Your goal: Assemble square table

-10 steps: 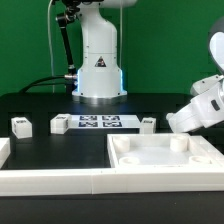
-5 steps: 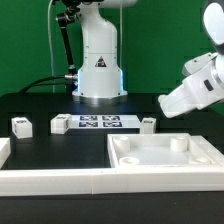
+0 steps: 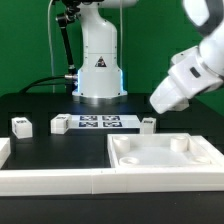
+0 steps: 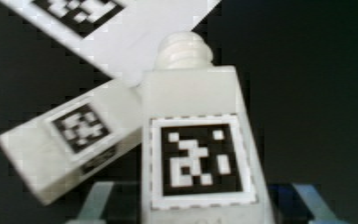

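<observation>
Since a second ago the gripper (image 3: 160, 101) has climbed away from the right side of the square tabletop (image 3: 160, 162) and swung toward the exterior view's left. We now see it hanging tilted, nose down, over the black table (image 3: 40, 105), near the right end of the marker board (image 3: 100, 122). In the wrist view its fingers (image 4: 101, 200) are clamped on a white held leg (image 4: 190, 120), with the tag facing the camera and the threaded tip pointing away from the palm. We cannot make out that leg in the exterior view.

Beyond it in the wrist view, another leg (image 4: 66, 135) lies on the table, and a broader white tagged piece (image 4: 114, 20) crosses behind; we cannot tell what that is. In the exterior view, a far-left leg (image 3: 20, 125) and a nearer leg (image 3: 60, 124) rest left of the marker board, and a right-hand leg (image 3: 148, 124) sits just beside its right end, beneath the gripper. The robot base (image 3: 98, 70) stands behind the board.

The square tabletop lies rim up against the front rail (image 3: 50, 180). Inside its raised rim we see round bosses (image 3: 180, 143) near the far corners.
</observation>
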`<state>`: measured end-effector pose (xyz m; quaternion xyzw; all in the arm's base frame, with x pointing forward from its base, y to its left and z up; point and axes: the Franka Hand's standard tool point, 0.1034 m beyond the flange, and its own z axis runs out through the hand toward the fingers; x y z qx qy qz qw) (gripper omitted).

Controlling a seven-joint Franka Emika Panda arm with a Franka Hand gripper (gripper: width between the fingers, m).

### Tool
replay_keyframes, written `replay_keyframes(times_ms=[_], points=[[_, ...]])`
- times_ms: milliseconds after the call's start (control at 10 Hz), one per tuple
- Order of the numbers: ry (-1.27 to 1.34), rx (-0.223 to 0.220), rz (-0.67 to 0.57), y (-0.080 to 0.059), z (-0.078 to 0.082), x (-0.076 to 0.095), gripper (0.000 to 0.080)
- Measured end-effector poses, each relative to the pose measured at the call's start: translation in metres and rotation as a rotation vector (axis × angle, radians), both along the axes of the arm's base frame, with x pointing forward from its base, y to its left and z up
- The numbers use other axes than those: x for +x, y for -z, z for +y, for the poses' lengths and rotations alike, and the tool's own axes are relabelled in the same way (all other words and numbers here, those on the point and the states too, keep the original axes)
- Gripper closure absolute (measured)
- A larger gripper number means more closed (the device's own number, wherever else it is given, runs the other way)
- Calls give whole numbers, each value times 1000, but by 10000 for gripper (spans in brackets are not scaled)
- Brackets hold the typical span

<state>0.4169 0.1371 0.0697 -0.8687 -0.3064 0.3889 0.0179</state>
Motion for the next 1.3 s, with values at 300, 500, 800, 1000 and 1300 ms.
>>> replay_keyframes(times_ms=[300, 500, 800, 1000, 1300], points=[[4, 91, -144, -30, -33, 24, 509], [45, 142, -294, -36, -43, 29, 509], [89, 214, -448, -32, -47, 36, 509], [127, 269, -536, -32, -50, 55, 509], [139, 321, -703, -26, -65, 67, 509]])
